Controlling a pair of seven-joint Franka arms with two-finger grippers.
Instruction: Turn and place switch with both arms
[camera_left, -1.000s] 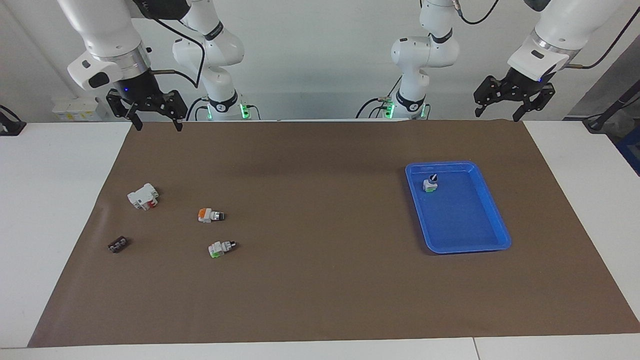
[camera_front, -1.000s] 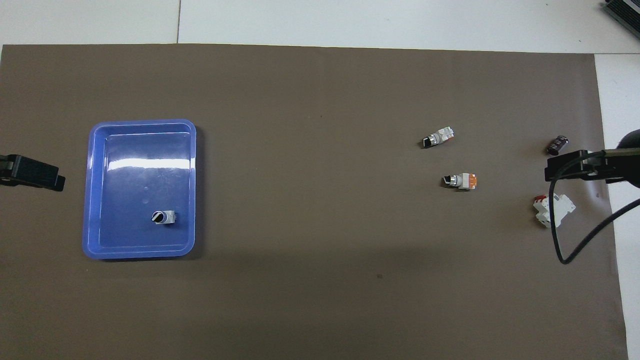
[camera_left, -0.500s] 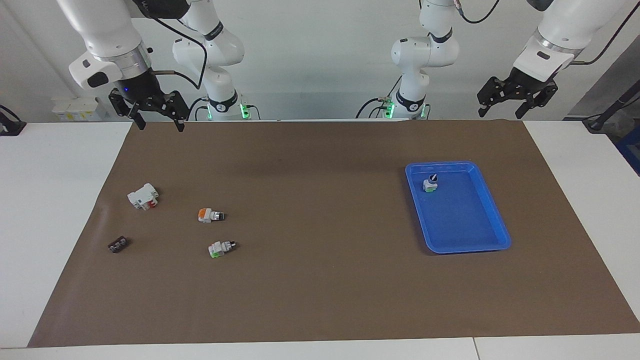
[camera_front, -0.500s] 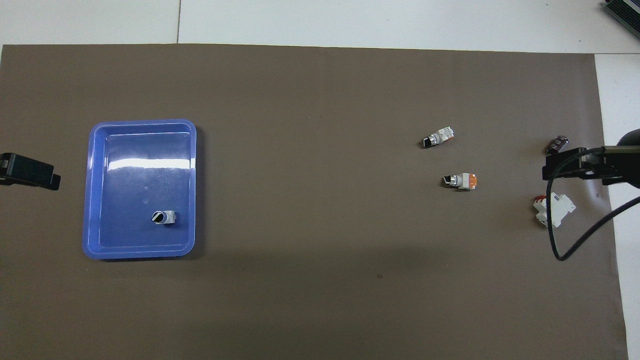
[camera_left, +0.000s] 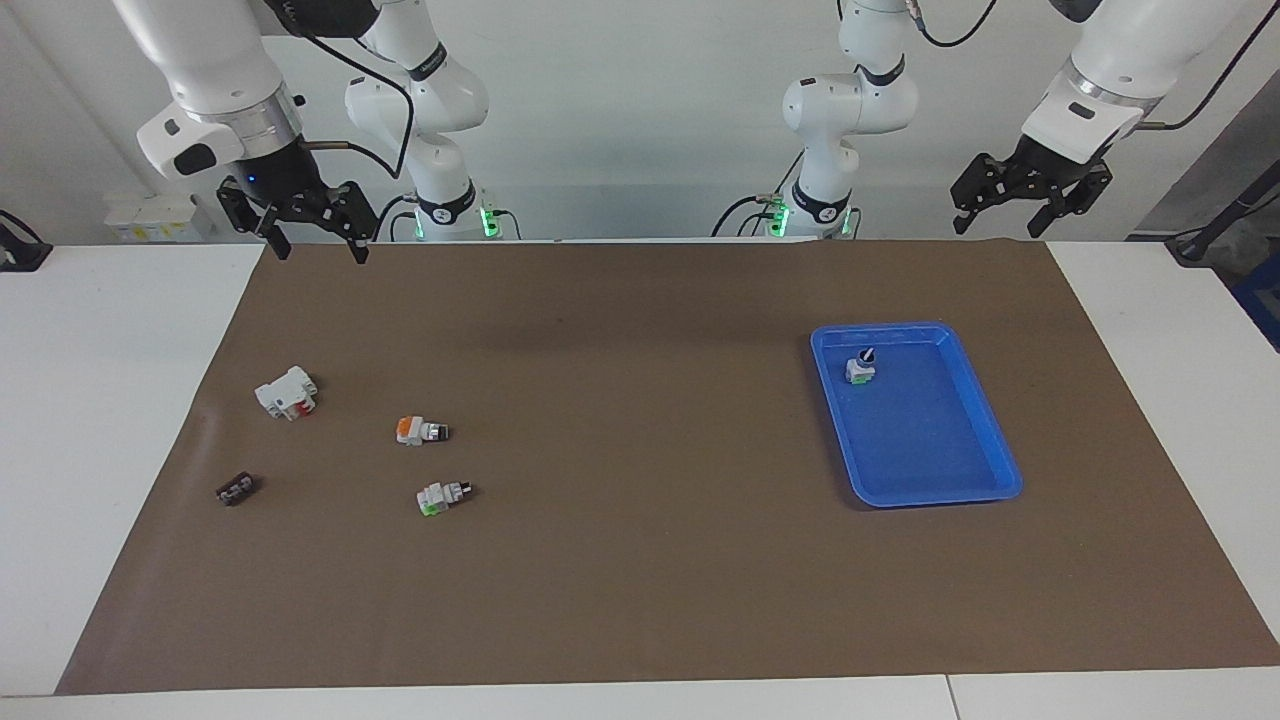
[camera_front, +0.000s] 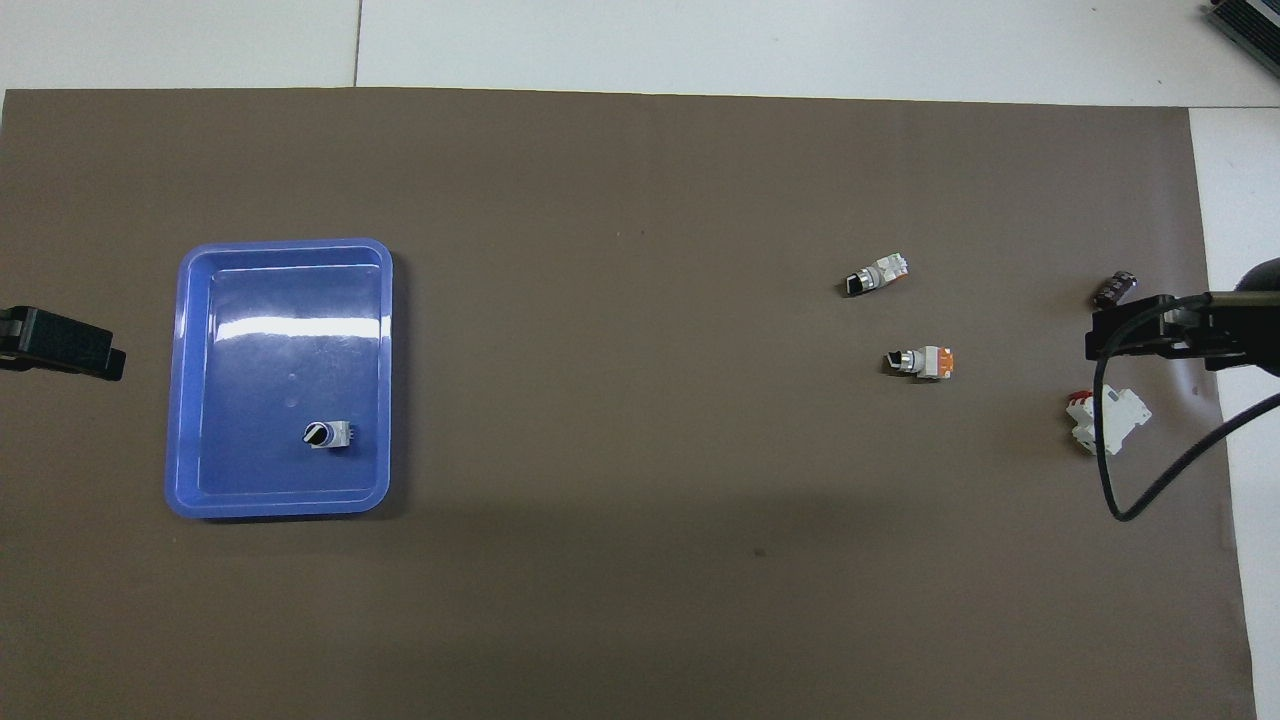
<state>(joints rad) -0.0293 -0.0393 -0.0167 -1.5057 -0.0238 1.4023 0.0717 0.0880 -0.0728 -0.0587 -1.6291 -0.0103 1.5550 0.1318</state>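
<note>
The switch (camera_left: 419, 431) with the orange block and black knob lies on its side on the brown mat toward the right arm's end; it also shows in the overhead view (camera_front: 922, 361). My right gripper (camera_left: 321, 250) hangs open and empty, high over the mat's edge by the robots; in the overhead view (camera_front: 1140, 330) it shows over the mat's end. My left gripper (camera_left: 997, 228) is open and empty, high over the mat's edge at the left arm's end, and shows in the overhead view (camera_front: 70, 345) beside the tray.
A blue tray (camera_left: 935, 500) (camera_front: 280, 244) holds an upright switch (camera_left: 860, 368). A green-block switch (camera_left: 441, 495) lies just farther from the robots than the orange one. A white block with a red part (camera_left: 286, 392) and a small dark part (camera_left: 235, 489) lie nearby.
Neither gripper has moved. Nothing on the mat has moved.
</note>
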